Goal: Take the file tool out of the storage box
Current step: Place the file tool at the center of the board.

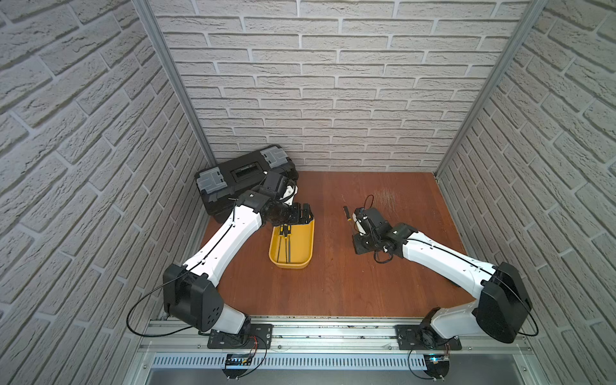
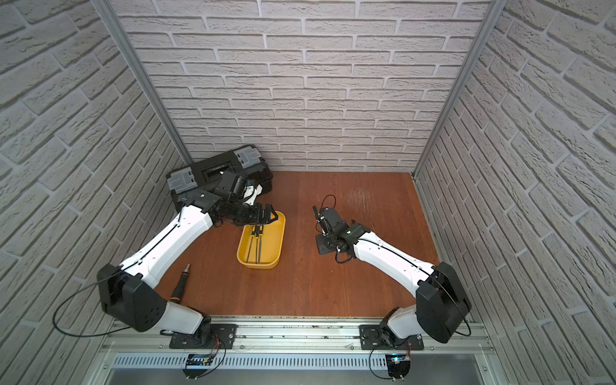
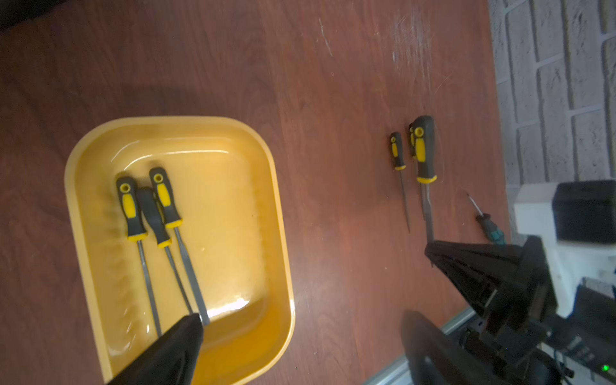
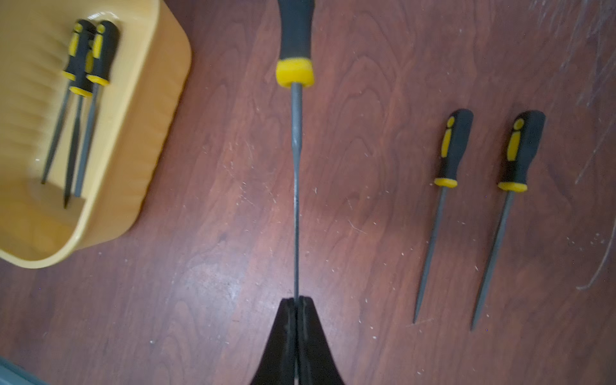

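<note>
Top views, then both wrists: three file tools are out of the storage box (image 1: 290,265), and three files (image 3: 131,213) lie inside.
In both top views we see the left gripper (image 1: 305,214) spread open above the far end of the yellow box. The right gripper (image 1: 356,237) stands well apart to its right over the table (image 1: 333,286), clenched on one file tool. Left wrist view: we find the fingers (image 3: 173,346) wide apart with nothing between them, one lying over the blade tips of the three files side by side in the box. Right wrist view: we see the jaws pinched on the tip of the file tool's blade, handle pointing away, clear of the box. Beside it, two more files (image 4: 446,166) lie on the table.
</note>
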You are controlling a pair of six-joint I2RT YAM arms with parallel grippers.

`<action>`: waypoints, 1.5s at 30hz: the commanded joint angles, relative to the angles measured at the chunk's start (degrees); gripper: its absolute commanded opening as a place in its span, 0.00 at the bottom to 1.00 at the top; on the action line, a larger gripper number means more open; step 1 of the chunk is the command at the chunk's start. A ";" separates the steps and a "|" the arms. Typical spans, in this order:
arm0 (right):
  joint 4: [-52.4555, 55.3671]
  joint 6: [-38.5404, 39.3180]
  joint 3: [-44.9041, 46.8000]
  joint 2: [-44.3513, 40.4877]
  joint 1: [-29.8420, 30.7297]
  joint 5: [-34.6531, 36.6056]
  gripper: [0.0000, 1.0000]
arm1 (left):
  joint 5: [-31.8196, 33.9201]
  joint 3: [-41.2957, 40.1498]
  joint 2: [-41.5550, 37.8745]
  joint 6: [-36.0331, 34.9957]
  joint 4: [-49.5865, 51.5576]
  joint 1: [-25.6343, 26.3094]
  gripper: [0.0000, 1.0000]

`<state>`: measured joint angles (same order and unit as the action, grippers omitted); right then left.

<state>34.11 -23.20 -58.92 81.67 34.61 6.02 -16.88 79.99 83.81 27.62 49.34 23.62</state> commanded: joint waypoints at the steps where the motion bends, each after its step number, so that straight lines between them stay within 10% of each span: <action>1: 0.02 1.31 1.33 -2.04 -1.49 1.16 0.03 | 2.48 2.00 -1.72 -2.57 5.53 -0.41 0.98; 45: -2.63 -7.21 1.72 13.11 -4.40 5.93 0.03 | 4.89 -3.85 -3.53 -2.47 3.83 -1.47 0.99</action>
<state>32.82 -29.67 -56.71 93.89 30.50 10.76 -12.69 76.75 80.20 25.32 54.43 22.50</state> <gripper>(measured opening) 0.064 0.984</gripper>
